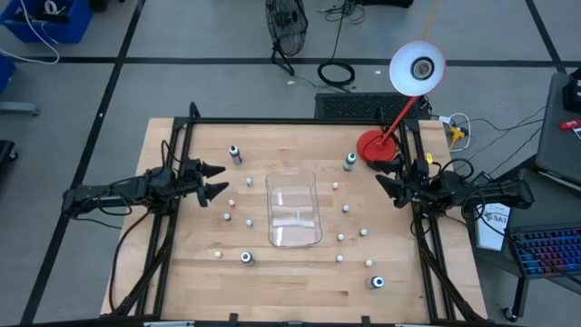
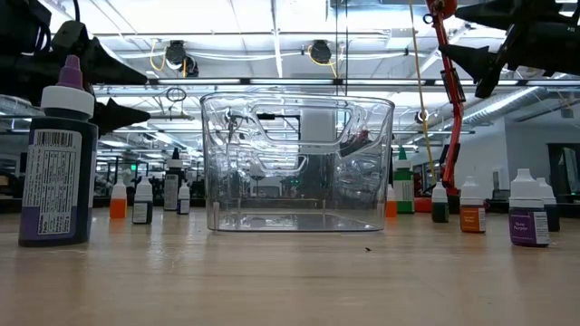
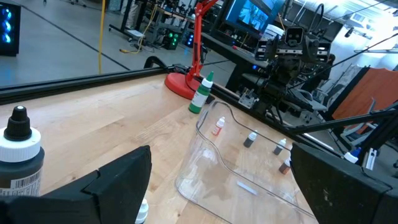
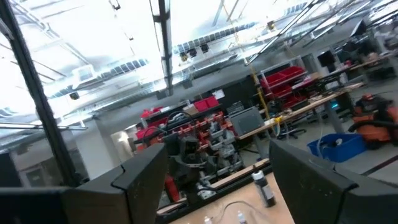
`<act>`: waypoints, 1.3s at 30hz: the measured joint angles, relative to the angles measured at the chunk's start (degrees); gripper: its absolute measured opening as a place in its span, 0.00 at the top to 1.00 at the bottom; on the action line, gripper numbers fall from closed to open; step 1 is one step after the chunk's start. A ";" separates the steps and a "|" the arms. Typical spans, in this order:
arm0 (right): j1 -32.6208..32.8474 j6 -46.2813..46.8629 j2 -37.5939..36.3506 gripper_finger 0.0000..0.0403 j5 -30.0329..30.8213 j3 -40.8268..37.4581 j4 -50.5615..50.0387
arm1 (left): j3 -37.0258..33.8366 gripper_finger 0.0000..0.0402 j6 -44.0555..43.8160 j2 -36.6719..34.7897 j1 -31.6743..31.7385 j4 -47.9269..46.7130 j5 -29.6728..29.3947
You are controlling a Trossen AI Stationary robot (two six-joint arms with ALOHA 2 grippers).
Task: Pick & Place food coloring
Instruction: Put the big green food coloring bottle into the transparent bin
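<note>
Several tiny food coloring bottles stand upright on their bases, scattered over the wooden table around a clear tray (image 1: 293,212). Larger ones stand at the far left (image 1: 235,153), far right (image 1: 350,162), near left (image 1: 245,257) and near right (image 1: 377,282). Small ones cluster left (image 1: 231,203) and right (image 1: 346,208) of the tray. My left gripper (image 1: 216,179) hovers open at the table's left side, above the bottles, pointing at the tray (image 3: 236,155). My right gripper (image 1: 386,177) hovers open at the right side, raised; its wrist view looks mostly into the room.
A red desk lamp stands with its base (image 1: 372,145) on the far right corner, its white shade (image 1: 418,68) beyond the far edge. Black frame rails (image 1: 172,154) run along the left and right sides. A big dark bottle (image 2: 59,163) stands close to the low camera.
</note>
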 joint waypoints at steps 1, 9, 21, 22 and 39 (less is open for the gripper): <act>0.00 -0.36 0.00 0.34 1.04 0.00 0.00 | 0.00 0.06 0.00 -0.02 0.00 -0.02 0.00; 0.00 -1.55 0.00 0.34 1.53 0.00 -0.77 | 0.00 0.06 0.00 -0.02 -0.01 -0.02 0.00; -0.38 6.12 18.39 0.34 21.78 29.58 -39.40 | -0.01 0.06 0.00 -0.02 -0.02 0.00 0.00; -0.94 7.89 22.37 0.34 22.32 33.84 -45.37 | 0.00 0.06 0.00 -0.02 -0.02 -0.02 0.00; -25.74 18.67 75.07 0.34 -4.83 78.32 -95.00 | 0.00 0.06 0.00 0.00 -0.02 0.07 -0.02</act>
